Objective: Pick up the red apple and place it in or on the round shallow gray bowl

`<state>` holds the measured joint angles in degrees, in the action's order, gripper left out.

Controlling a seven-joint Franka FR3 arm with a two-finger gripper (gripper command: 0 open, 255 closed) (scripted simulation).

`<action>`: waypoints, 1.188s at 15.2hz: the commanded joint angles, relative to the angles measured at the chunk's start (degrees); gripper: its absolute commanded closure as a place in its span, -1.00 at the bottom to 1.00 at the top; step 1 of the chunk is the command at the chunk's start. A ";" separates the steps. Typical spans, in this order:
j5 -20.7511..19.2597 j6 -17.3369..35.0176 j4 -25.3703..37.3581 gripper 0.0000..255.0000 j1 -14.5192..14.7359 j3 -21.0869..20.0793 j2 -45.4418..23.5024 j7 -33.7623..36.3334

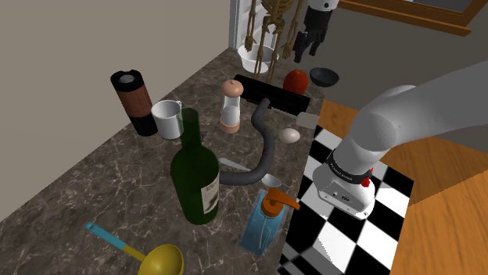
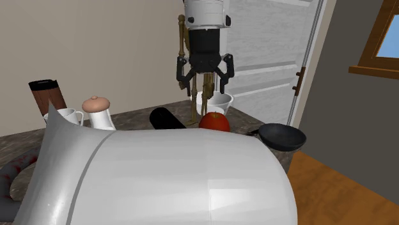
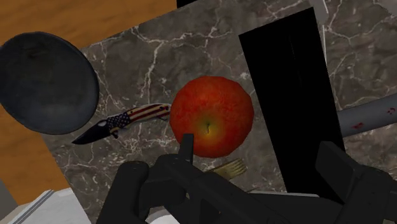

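The red apple (image 3: 213, 116) rests on the dark marble counter (image 3: 159, 57), beside a long black box (image 3: 292, 95). My gripper (image 3: 235, 162) hangs open directly above it, some way up, with nothing between its fingers (image 3: 137, 184). In the second exterior view the gripper (image 2: 204, 83) stands over the apple (image 2: 214, 121), its fingers spread. The round dark gray bowl (image 3: 48, 83) sits at the counter's corner, past a folding knife (image 3: 121, 122) from the apple. In the shoulder view the apple (image 1: 295, 80) lies just left of the bowl (image 1: 324, 76), below the gripper (image 1: 307, 51).
On the counter stand a green bottle (image 1: 195, 176), a white mug (image 1: 166, 119), a brown grinder (image 1: 133, 101), a pink-topped shaker (image 1: 230, 105), an egg (image 1: 289, 135), a blue dispenser (image 1: 266, 219), a grey hose (image 1: 262, 148) and a yellow ladle (image 1: 152, 258). Wooden floor (image 1: 438, 211) lies beyond the counter edge.
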<state>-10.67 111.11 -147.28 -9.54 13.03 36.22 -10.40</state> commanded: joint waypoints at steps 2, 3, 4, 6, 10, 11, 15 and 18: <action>-1.38 4.60 0.29 -1.00 -1.58 2.78 -3.39 -1.32; -1.47 5.46 -0.29 -1.00 -1.61 2.92 -3.67 -1.31; -1.57 6.33 -0.86 -1.00 -1.65 3.07 -3.97 -1.30; -1.76 8.08 -1.96 -1.00 -1.71 3.36 -4.63 -1.29; -2.09 11.29 -3.83 -1.00 -1.80 3.90 -5.96 -1.27; -2.09 11.30 -3.82 -1.00 -1.80 3.90 -5.98 -1.27; -2.09 11.30 -3.81 -1.00 -1.80 3.90 -5.98 -1.27; -2.09 11.29 -3.81 1.00 -1.80 3.90 -5.98 -1.27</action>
<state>-12.76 122.40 -151.09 -11.34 16.93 30.24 -11.67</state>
